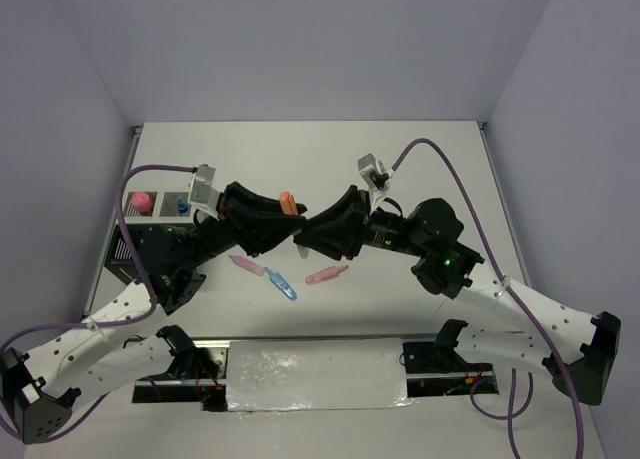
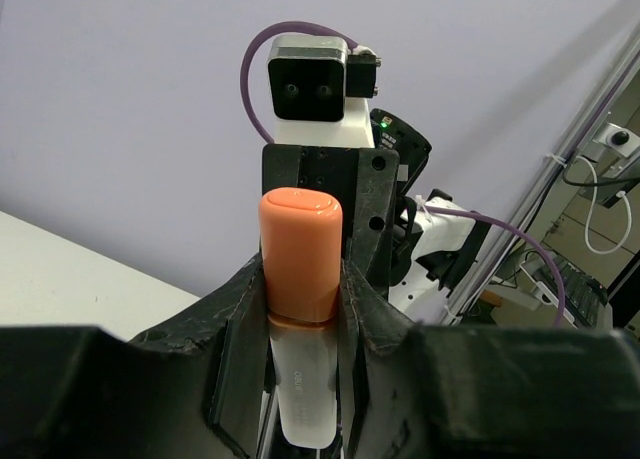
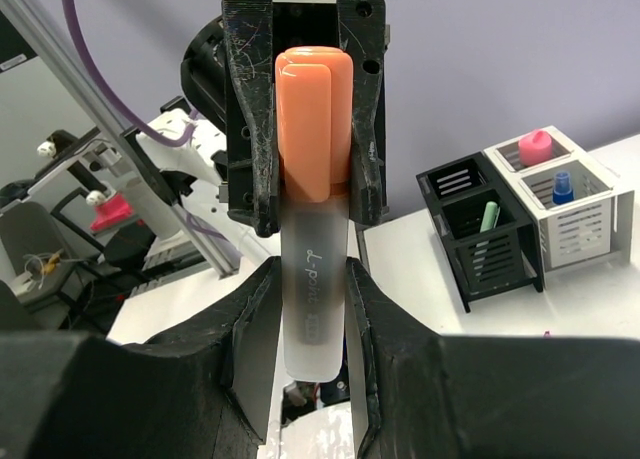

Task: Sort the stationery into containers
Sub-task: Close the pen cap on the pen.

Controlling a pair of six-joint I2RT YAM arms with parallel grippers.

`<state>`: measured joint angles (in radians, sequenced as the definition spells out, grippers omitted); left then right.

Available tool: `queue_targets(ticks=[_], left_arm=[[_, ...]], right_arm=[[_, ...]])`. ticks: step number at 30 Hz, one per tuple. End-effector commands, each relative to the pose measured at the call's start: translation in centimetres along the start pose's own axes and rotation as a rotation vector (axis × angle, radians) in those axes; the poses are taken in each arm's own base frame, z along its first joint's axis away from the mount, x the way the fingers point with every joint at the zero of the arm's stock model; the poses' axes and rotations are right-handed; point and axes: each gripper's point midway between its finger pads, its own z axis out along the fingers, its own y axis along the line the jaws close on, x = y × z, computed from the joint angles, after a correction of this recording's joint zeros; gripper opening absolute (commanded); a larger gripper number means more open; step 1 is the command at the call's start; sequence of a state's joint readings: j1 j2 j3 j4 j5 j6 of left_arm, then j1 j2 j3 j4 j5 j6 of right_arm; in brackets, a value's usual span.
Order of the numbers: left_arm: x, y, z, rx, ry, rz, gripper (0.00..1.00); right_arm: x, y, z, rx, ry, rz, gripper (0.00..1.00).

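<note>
An orange-capped highlighter [image 1: 288,200] is held in mid-air between both grippers above the table's middle. My left gripper [image 1: 281,224] is shut on it at the base of the orange cap [image 2: 300,249]. My right gripper [image 1: 311,229] is shut on its frosted body [image 3: 314,309], facing the left one. The organizer [image 1: 128,247] stands at the table's left edge. It holds a pink-capped tube [image 3: 533,146] and a blue-capped bottle [image 3: 562,187] in its white compartments, and a green pen [image 3: 489,217] in a black one [image 3: 500,269].
Three pens lie on the table just in front of the grippers: a pink one [image 1: 246,266], a blue one [image 1: 283,285] and another pink one [image 1: 327,275]. Purple cables arch over both arms.
</note>
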<state>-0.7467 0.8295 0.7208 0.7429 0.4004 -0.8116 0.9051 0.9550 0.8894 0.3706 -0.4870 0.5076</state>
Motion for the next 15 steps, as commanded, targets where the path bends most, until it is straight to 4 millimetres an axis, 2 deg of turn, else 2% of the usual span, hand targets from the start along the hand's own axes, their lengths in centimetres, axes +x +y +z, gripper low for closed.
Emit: queue_targets(ticks=[1, 2, 3, 4, 5, 7, 15], left_arm=[[-0.4, -1.4, 0.3, 0.075, 0.004, 0.029, 0.0], [-0.3, -1.5, 0.3, 0.079, 0.004, 0.026, 0.0], [-0.4, -1.5, 0.2, 0.08, -0.004, 0.025, 0.0], [-0.5, -1.7, 0.2, 0.085, -0.01, 0.031, 0.0], [-0.9, -2.1, 0.1, 0.096, -0.016, 0.042, 0.0], [-1.3, -3.0, 0.0, 0.129, -0.015, 0.073, 0.0], [-2.3, -4.3, 0.0, 0.165, -0.02, 0.138, 0.0]], right_arm=[[-3.3, 2.0, -0.1, -0.047, -0.083, -0.06, 0.05], [-3.4, 2.1, -0.1, -0.054, -0.083, -0.065, 0.09], [-3.3, 2.2, -0.1, -0.058, -0.081, -0.065, 0.2], [-3.4, 2.2, -0.1, -0.063, -0.085, -0.069, 0.26], [-3.0, 2.1, -0.1, -0.066, -0.077, -0.067, 0.41], [-2.5, 1.9, -0.1, -0.067, -0.067, -0.067, 0.51], [-0.7, 1.0, 0.6, -0.069, -0.011, -0.048, 0.55]])
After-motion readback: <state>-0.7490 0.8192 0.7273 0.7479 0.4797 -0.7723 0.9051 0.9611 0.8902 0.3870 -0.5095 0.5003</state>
